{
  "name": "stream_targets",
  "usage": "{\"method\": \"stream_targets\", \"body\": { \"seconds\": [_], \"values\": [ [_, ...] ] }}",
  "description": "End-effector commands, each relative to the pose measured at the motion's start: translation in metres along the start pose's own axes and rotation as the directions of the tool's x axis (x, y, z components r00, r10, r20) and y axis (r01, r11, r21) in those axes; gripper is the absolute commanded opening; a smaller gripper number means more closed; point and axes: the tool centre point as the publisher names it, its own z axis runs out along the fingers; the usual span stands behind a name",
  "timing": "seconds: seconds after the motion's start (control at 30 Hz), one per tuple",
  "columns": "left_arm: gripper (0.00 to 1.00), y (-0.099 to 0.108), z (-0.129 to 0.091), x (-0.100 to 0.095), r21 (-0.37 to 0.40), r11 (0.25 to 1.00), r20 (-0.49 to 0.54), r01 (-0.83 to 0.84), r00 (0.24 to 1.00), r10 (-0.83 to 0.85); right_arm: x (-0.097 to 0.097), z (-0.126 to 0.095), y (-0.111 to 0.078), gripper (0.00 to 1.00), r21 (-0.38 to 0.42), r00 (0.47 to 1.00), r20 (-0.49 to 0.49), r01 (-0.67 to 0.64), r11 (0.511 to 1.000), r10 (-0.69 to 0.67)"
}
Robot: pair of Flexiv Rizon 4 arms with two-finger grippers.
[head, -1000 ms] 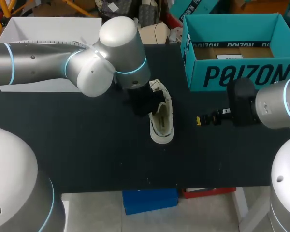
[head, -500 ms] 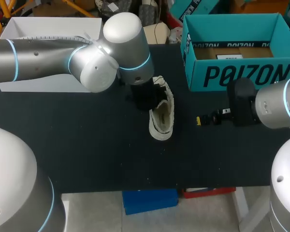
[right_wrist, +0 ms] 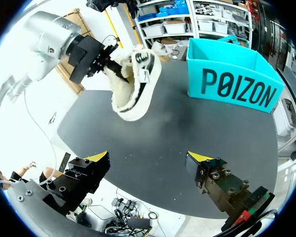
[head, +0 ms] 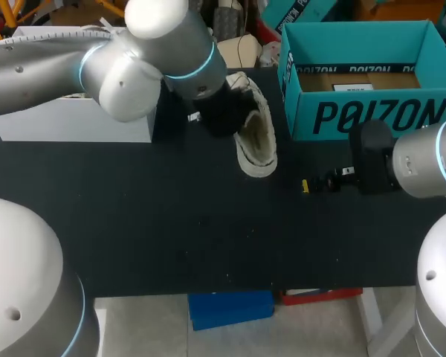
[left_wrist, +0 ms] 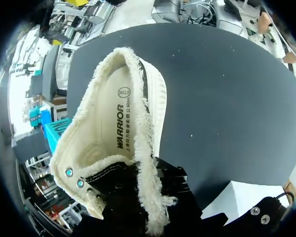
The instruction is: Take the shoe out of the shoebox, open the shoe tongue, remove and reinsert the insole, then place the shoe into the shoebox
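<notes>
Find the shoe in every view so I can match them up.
Head view: shoe upper middle, held by the left end effector, left of the teal box.
Left wrist view: shoe gripped at its collar, opening towards the camera.
Right wrist view: shoe in the air ahead of the open right end effector.
Shared landmark: the teal box.

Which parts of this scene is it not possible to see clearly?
Left end effector tips: left wrist view, covered by the shoe and its fleece.
Insole front: left wrist view, runs under the upper.
Shoebox inside: right wrist view, hidden by its own wall.
Right end effector: head view, too small to judge its opening.
</notes>
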Motion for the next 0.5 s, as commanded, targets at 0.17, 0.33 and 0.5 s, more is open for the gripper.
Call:
{"method": "stream_targets", "body": {
  "seconds": [0.17,0.33,0.5],
  "values": [
    [0.00,0.039,-0.094,-0.003,-0.097,0.959,0.110,0.265,0.961,-0.254,0.000,0.000,0.000,1.00,0.001,1.000,-0.001,0.000,1.000,0.000],
    [0.00,0.085,-0.133,0.020,-0.192,0.888,0.143,0.417,0.908,-0.395,0.000,0.000,0.000,1.00,0.001,1.000,-0.001,0.000,1.000,0.000],
    [0.00,0.116,-0.163,0.054,-0.238,0.820,0.169,0.521,0.854,-0.493,0.000,0.000,0.000,1.00,0.001,1.000,-0.001,0.000,1.000,0.000]
  ]
}}
